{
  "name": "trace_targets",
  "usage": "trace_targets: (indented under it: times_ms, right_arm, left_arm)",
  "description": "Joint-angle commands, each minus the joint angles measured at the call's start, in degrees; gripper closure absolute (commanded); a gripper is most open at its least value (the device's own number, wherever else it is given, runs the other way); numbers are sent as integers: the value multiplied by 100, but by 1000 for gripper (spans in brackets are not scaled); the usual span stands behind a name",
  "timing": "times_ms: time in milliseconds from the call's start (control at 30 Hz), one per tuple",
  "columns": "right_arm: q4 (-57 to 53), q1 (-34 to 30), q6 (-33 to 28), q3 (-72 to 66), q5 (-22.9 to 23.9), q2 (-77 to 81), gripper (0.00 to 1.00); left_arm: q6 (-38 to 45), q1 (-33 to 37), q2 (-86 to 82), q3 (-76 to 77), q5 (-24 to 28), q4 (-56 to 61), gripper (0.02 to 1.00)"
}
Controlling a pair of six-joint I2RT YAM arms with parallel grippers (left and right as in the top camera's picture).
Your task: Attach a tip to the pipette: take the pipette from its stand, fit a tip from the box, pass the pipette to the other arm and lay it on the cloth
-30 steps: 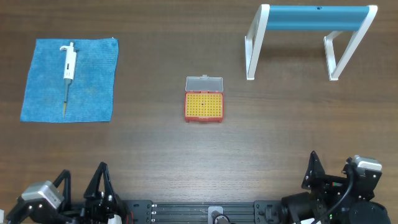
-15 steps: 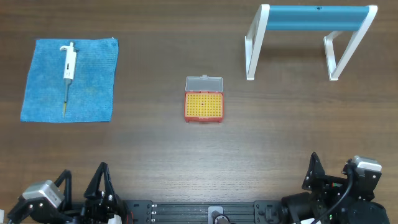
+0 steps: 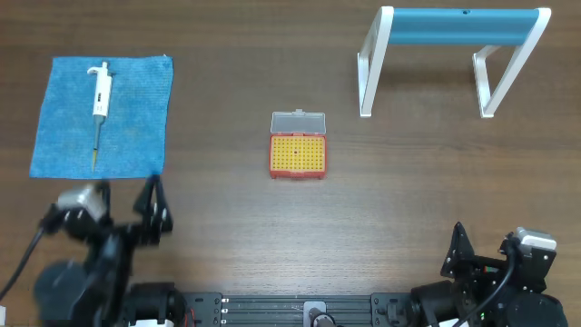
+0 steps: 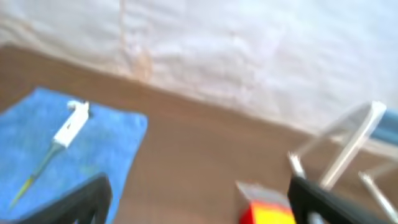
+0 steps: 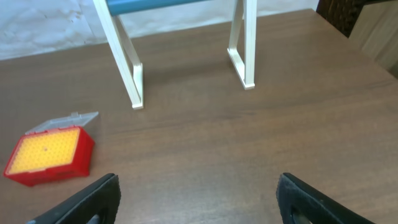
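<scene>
I see the pipette (image 3: pixel 99 95) lying flat on the blue cloth (image 3: pixel 136 127) at the far left of the bench (image 3: pixel 227 227), its yellowish tip end pointing toward the arms' side. It is well apart from the red tip box (image 3: pixel 298 156), which sits mid-bench with its clear lid open, and from the white-and-blue stand (image 3: pixel 458 25) at the far right. My left gripper (image 3: pixel 154 207) hangs near the cloth's near right corner with its fingers (image 4: pixel 87 199) spread wide, while my right gripper (image 3: pixel 458 252) is held high by its base, its fingers (image 5: pixel 93 199) spread just as wide and facing the tip box and stand.
</scene>
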Motion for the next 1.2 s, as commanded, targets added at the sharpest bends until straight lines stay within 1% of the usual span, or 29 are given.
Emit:
trace_targets:
  times_ms: [33,100,167,300,367,533,767,867,1200]
  right_arm:
    - [9,39,4,-2,87,-50,185]
    - [9,39,4,-2,87,-50,185]
    - [9,39,4,-2,87,-50,185]
    - [9,39,7,-2,87,-50,185]
    - [9,39,7,-2,87,-50,185]
    - [9,39,7,-2,87,-50,185]
    - [9,39,7,-2,87,-50,180]
    - [9,39,7,-2,87,-50,185]
    - [9,39,7,-2,87,-50,185]
  left_arm:
    - [50,-37,-120,-2184,-262,2868,102]
    - [52,-37,-177,-2761,-142,3748,99]
    - [57,-35,-424,-3106,-155,3958,99]
    - [52,111,-1182,-3421,-151,3519,99]
    - [52,160,-1099,-3467,-151,3429,99]
    - [55,144,-1152,-3467,-157,2406,99]
    - [52,151,-1145,-3504,-153,2540,97]
    - [52,149,-1147,-3753,-151,3104,97]
    - [52,151,-1141,-3753,-151,3104,97]
